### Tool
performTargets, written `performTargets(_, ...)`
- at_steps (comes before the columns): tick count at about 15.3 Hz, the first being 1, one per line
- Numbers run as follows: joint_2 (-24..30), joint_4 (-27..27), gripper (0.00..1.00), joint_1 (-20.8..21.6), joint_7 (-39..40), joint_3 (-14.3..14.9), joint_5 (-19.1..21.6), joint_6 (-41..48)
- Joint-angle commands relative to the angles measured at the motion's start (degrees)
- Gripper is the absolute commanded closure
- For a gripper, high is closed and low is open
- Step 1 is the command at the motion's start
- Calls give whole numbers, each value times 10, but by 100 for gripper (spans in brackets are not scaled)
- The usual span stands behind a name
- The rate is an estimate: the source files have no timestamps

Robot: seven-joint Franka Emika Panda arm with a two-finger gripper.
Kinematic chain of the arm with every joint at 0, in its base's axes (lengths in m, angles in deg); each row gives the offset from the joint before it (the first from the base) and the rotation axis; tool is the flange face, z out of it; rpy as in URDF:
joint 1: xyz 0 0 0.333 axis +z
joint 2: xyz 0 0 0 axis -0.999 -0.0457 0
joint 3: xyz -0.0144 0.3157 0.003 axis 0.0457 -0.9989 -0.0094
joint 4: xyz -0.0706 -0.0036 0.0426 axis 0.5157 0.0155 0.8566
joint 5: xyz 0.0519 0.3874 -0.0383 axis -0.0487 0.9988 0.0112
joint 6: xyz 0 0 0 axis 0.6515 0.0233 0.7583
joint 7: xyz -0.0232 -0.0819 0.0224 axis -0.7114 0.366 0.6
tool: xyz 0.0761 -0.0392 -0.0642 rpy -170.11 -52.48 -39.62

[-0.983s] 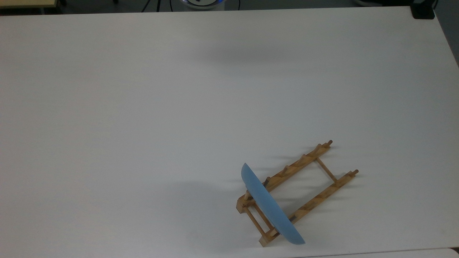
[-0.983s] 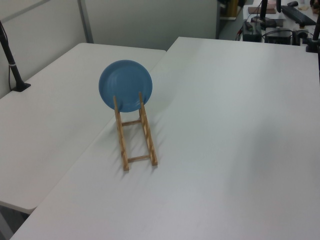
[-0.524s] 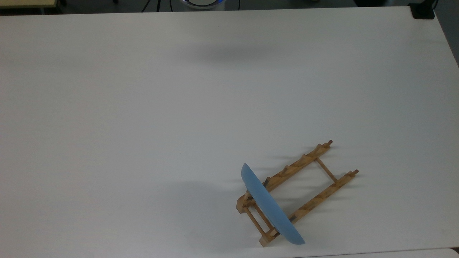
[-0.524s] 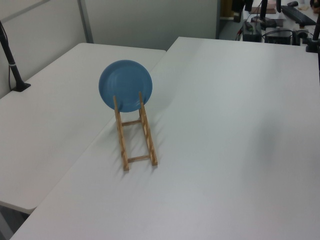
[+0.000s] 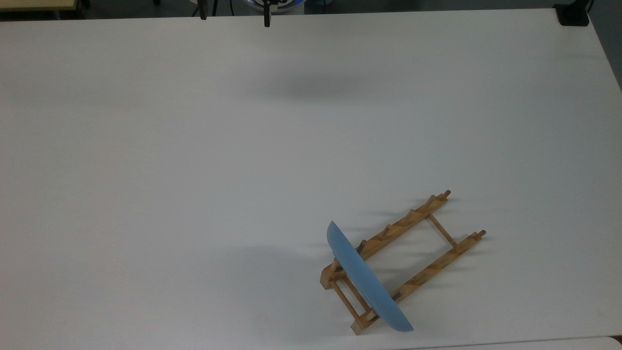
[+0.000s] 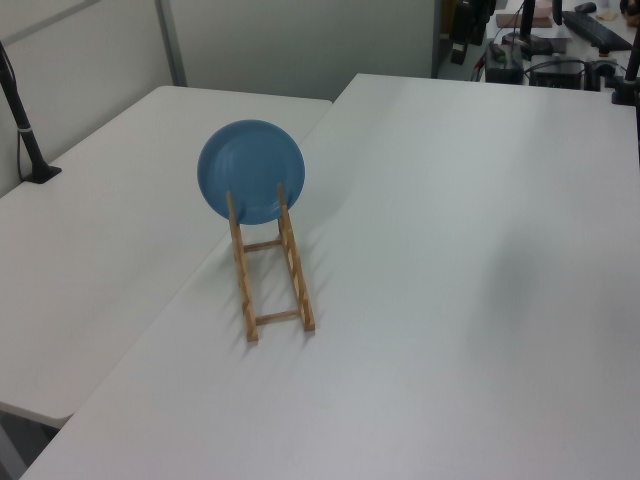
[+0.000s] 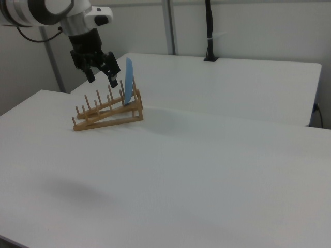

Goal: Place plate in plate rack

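Change: the tool (image 7: 102, 76) has just come into the top view's upper edge, jaws apart and empty.
Plate (image 5: 367, 282): upright in the plate rack (image 5: 410, 257), far from the tool.
Meaning: placement looks finished.

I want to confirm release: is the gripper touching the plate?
Apart. In the top view the gripper sits at the table's far edge, with bare table between it and the plate.
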Motion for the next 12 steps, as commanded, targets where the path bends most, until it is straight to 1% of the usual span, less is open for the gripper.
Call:
performTargets(1,19,20,0,55,45,73,48,-15)
performTargets(2,18,20,0,62,46,78,48,-15)
performTargets(4,15,20,0,66,46,78,48,-15)
performTargets(12,10,19,0,67,40,78,47,-16)
